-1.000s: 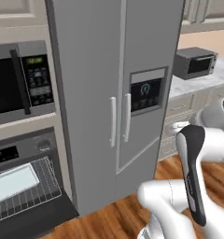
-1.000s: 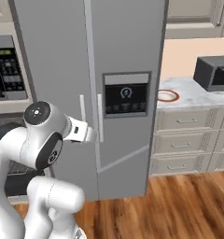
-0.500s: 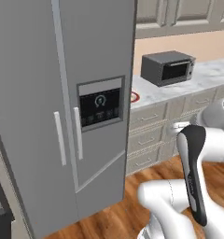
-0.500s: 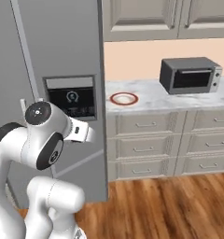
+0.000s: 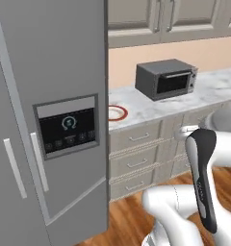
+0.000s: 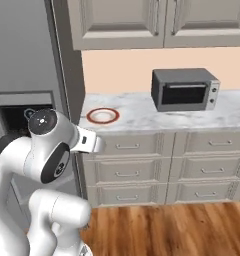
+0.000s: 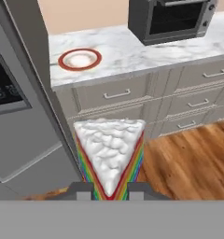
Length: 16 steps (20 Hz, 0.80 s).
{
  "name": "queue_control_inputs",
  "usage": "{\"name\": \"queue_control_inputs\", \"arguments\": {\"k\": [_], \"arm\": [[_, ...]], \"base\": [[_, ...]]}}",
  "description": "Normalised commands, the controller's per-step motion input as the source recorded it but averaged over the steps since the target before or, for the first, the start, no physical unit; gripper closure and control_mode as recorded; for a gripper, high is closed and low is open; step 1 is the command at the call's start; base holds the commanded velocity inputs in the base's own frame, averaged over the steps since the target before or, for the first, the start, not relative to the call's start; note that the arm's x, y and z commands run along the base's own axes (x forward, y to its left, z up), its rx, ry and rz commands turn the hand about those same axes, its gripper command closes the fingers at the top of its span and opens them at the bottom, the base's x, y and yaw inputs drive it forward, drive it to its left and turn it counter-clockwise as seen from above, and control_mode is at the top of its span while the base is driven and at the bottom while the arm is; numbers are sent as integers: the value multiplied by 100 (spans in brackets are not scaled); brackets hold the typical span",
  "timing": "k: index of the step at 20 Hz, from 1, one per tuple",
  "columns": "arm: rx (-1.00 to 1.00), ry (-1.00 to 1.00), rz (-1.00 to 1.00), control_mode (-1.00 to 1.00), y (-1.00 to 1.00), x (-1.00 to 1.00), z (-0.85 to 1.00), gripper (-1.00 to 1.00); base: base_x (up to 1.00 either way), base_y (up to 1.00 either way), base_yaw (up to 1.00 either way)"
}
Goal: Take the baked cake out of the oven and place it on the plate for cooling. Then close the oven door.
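Gripper fingers pinched the narrow tip of the cake, a frosted rainbow-layered wedge fanning out ahead of them as I carried it. The plate waited on the counter beyond, up and left. I judged the slice light but soft and easily crushed, so the low, gentle hold at its point seemed right.

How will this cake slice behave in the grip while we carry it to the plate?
The cake slice is probably soft: its white top looks like whipped frosting, so squeezing harder may crush it. The tool pinches just the narrow tip, so the wide end may sag. The plate looks small, so set it down gently.
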Motion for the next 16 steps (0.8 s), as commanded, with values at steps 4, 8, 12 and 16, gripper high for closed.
{"name": "queue_control_inputs", "arguments": {"k": [4,8,12,16], "arm": [[0,0,0,100,0,0,0,100],[0,0,0,100,0,0,0,100],[0,0,0,100,0,0,0,100],[0,0,0,100,0,0,0,100]], "base": [[99,-35,34],[80,-56,33],[55,-74,38],[38,-61,39]]}}
